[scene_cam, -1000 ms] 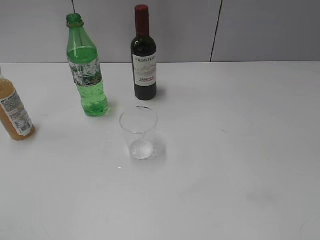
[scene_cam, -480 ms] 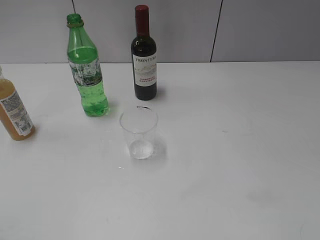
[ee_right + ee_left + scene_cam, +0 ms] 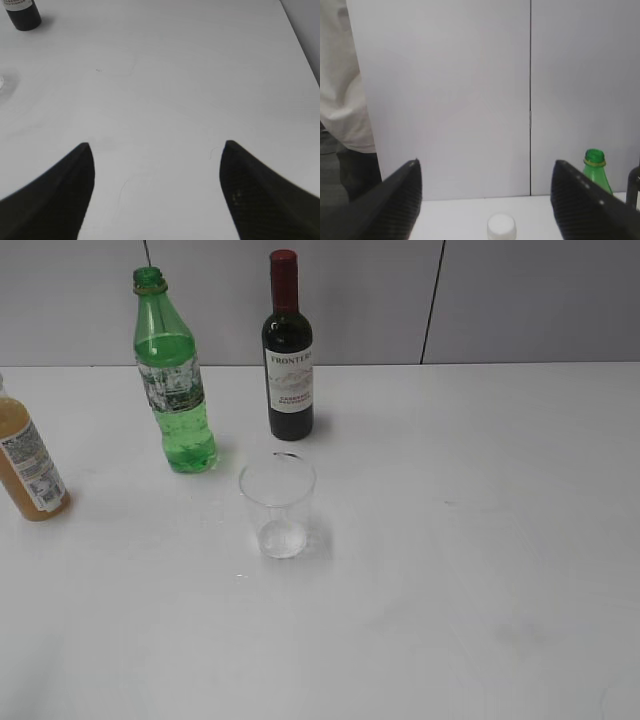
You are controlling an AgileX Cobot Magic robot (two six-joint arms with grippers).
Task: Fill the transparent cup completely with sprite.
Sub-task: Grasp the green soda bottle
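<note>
cup (image 3: pixel 277 505) empty, upright on table (image 3: pixel 460 540); sprite bottle (image 3: pixel 174 375) capped behind-left of it; left gripper (image 3: pixel 485 200) and right gripper (image 3: pixel 156 187) both spread wide, holding nothing.

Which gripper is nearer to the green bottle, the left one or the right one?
Probably left. The left gripper, open, faces the green bottle, whose neck shows ahead, slightly right. The right gripper, open, hangs over bare table; its view lacks the bottle.

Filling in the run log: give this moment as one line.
phase: pre-grasp | transparent cup: empty, upright | sprite bottle: capped, untouched | left tool: open | right tool: open
</note>
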